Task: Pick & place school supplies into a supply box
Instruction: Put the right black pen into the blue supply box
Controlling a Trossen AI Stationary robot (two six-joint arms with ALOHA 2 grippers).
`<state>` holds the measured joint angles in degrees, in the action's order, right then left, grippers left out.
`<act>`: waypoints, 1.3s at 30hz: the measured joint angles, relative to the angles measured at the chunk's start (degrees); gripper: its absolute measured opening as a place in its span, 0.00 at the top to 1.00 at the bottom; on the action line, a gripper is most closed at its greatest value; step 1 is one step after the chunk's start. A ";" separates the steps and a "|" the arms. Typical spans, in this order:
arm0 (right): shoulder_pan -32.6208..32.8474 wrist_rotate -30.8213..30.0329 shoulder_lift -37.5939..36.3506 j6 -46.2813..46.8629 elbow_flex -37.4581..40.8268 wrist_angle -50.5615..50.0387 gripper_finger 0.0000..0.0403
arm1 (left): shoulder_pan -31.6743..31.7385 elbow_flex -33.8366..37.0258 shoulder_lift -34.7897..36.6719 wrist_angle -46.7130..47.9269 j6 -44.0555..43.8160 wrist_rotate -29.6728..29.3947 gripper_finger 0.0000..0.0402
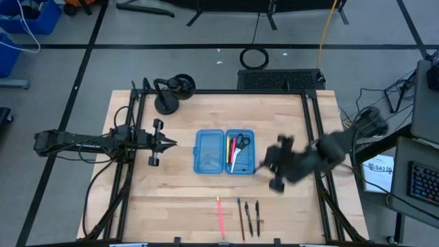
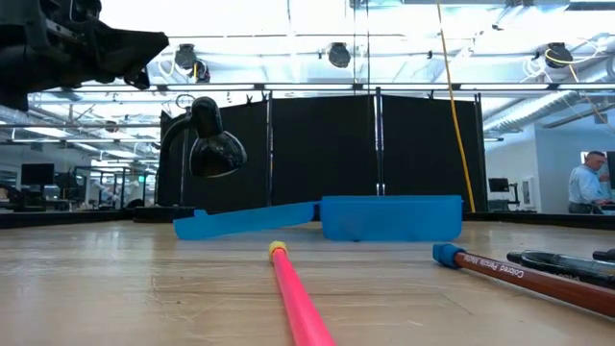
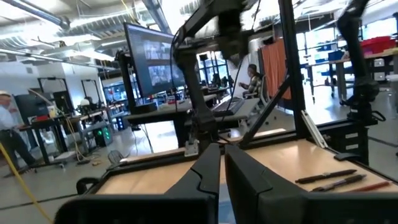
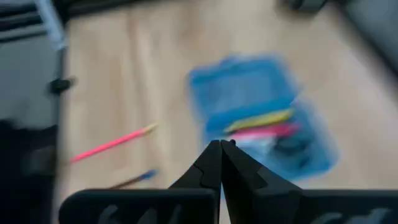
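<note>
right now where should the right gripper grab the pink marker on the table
Mid-shaft, coming straight down from above. The pink marker lies flat on the table, its length running toward the supply box, with bare wood on both sides and the nearest pen well clear. Fingers should straddle its width, one on each long side. The right gripper, shut now, must open first.

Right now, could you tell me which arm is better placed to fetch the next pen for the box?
Probably the right. Its gripper hangs beside the box, nearer the loose pens at the table's front edge. The left gripper sits on the box's far side, farther off.
</note>
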<state>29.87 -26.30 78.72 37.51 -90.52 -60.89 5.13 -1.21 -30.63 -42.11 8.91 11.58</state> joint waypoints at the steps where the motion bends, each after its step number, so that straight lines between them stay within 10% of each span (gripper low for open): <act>1: 1.37 2.10 3.49 4.59 -4.23 -4.46 1.00 | 0.00 0.00 -0.03 0.01 0.00 -0.11 0.92; 8: 8.02 12.93 23.51 39.29 -15.01 -13.80 1.00 | 0.04 0.00 -0.09 0.01 -0.45 -0.18 0.94; 18: 14.26 10.02 43.21 74.05 -15.04 -2.39 1.00 | 0.03 -0.02 -0.09 0.01 -2.62 -0.16 0.97; 27: 13.30 14.41 43.90 77.76 -15.02 -3.43 0.98 | 0.04 -0.07 -0.11 -1.30 -2.67 -0.16 0.91; 39: 11.31 19.26 43.69 80.88 -10.97 -3.13 0.72 | 0.04 -0.07 -0.11 -1.38 -1.38 -0.15 0.98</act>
<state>41.18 -7.04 122.41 118.39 -101.50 -64.02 5.17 -1.28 -30.74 -43.49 7.52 11.43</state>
